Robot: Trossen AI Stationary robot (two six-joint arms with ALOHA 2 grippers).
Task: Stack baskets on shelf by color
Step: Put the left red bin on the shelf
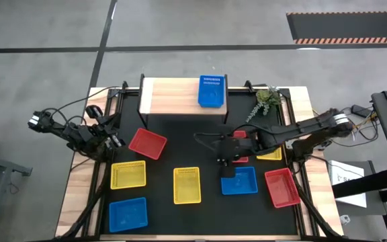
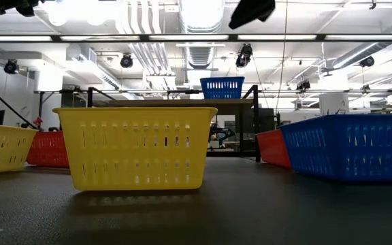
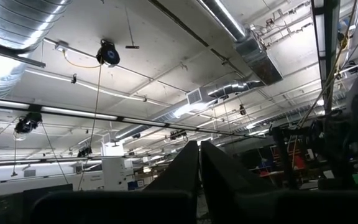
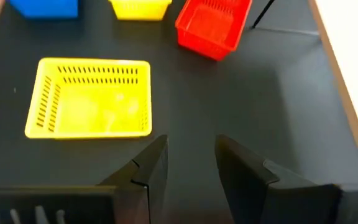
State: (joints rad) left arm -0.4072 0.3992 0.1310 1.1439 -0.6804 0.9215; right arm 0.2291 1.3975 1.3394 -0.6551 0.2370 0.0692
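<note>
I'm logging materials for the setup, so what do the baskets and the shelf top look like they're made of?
The baskets, like the yellow basket, look like molded plastic: glossy, uniformly colored, thin walls punched with slot rows. The shelf top looks like light, matte wood with faint grain, though it could be laminate.

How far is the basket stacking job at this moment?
Done: one blue basket sits on the shelf. In hand: nothing; the right tool is open above the table near the other blue basket, and the left tool waits at the table's left. Left: the eight baskets on the table.
</note>
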